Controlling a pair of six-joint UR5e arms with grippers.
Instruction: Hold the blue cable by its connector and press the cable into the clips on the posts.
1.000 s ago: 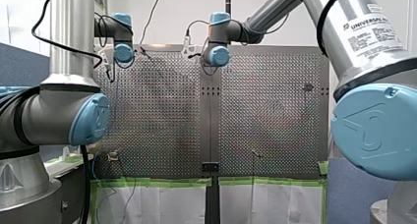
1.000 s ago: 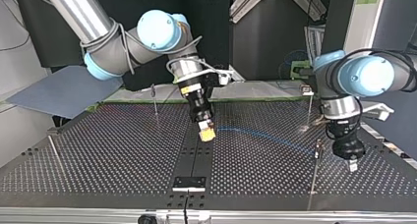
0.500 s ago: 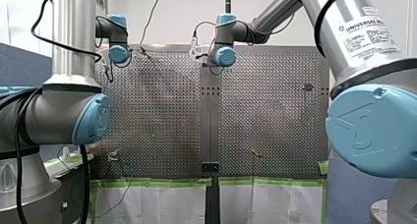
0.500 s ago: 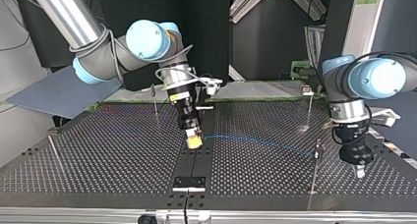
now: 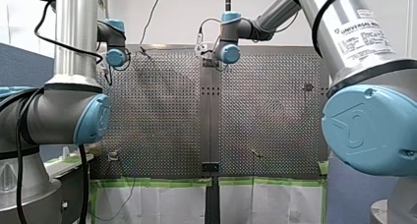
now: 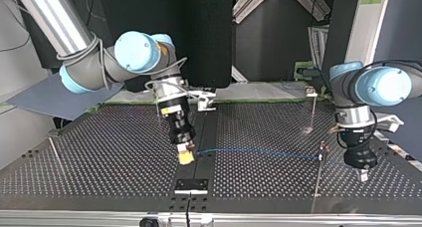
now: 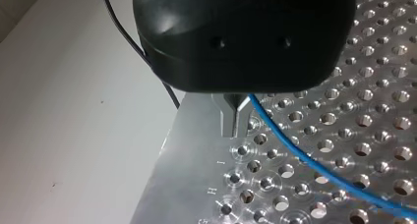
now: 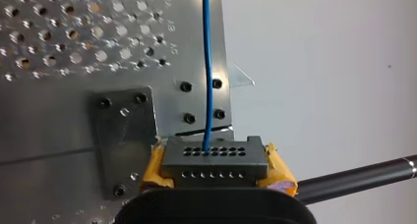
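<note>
In the top view my right gripper [image 6: 185, 157] hangs over the table's dark middle strip, its yellow pads shut on a dark grey connector [image 8: 215, 155]. The blue cable [image 6: 259, 151] runs from it, nearly straight and low over the perforated table [image 6: 99, 167], past a thin post [image 6: 321, 160] to my left gripper [image 6: 362, 174] near the table's edge at that view's right. In the left wrist view my metal fingers [image 7: 231, 117] are shut on the cable [image 7: 295, 148]. Whether the cable sits in the post's clip cannot be seen.
More thin posts stand at the far side [image 6: 312, 107] [image 6: 157, 105] and at the top view's left edge [image 6: 54, 155]. A small black plate [image 6: 191, 185] sits on the middle strip, just nearer than my right gripper.
My right gripper carried the connector toward the top view's left and near edge, drawing the cable from a raised arc into a low straight line. My left gripper shifted slightly nearer and lower.
</note>
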